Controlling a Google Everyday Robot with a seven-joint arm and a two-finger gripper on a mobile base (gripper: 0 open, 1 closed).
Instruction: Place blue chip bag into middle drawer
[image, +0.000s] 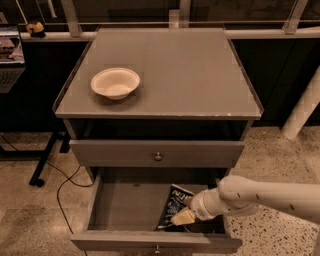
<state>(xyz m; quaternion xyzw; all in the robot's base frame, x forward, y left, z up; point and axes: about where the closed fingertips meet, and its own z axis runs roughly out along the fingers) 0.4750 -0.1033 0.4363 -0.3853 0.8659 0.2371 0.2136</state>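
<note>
The blue chip bag (175, 204) lies tilted inside the middle drawer (125, 206), right of its centre. The drawer is pulled out and open, with its front panel (100, 242) at the bottom of the view. My gripper (183, 218) reaches in from the right on a white arm (265, 196). It sits low in the drawer, against the bag's lower right edge. The bag's lower part is hidden behind the gripper and the drawer front.
The upper drawer (157, 154) with a round knob is closed above the open one. A white bowl (115, 82) stands on the cabinet top (200, 75) at the left. A cable (60, 192) and a stand foot lie on the floor at the left. A white post (302, 112) stands at the right.
</note>
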